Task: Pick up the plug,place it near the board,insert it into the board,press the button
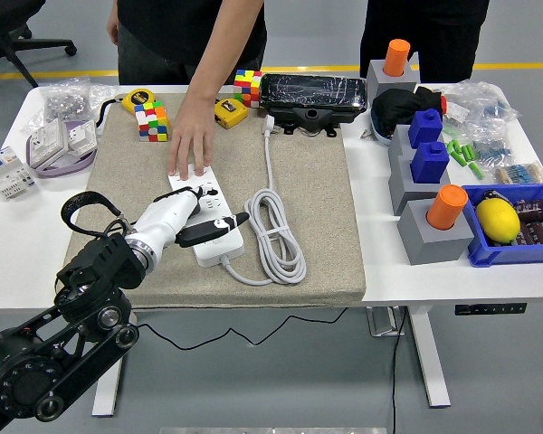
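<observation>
Left hand (192, 217) reaching in from lower left over white power strip (210, 221) on the beige mat (326, 226). Fingers (219, 228) black, stretched out right across the strip's near half, not curled around anything; contact with the button cannot be told. Person's hand (191, 136) pressed flat on the strip's far end, fingers spread. White plug (269, 126) lying unplugged on the mat at far centre, just near the black device (313, 94), its coiled white cable (275, 231) right of the strip. Yellow tape measure (231, 112) beside the person's wrist.

No legible text or labels
</observation>
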